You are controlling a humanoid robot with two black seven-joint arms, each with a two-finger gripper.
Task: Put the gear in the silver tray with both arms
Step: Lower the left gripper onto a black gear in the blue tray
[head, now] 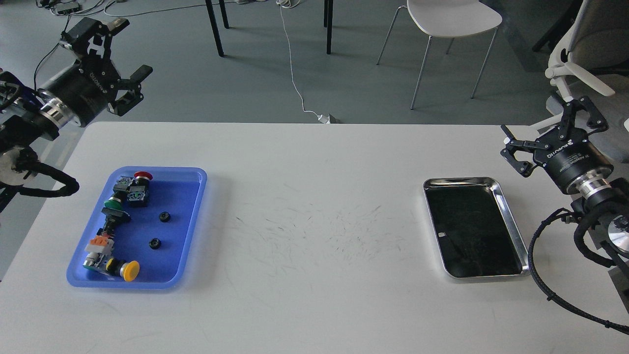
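Observation:
Two small black gears lie in the blue plastic tray (191, 226) at the left: one (163, 216) near its middle, the other (155, 243) a little nearer to me. The silver tray (511, 231) sits at the right of the white table, its dark floor bare. My left gripper (114, 54) is open and empty, raised beyond the table's far left corner, well away from the blue tray. My right gripper (553, 125) is open and empty, above the table's right edge, just behind and to the right of the silver tray.
The blue tray also holds push-button switches: red-capped (137, 184), green-capped (113, 209) and yellow-capped (125, 269). A white chair (452, 19) and table legs stand beyond the far edge. A grey office chair (594, 54) is at the far right.

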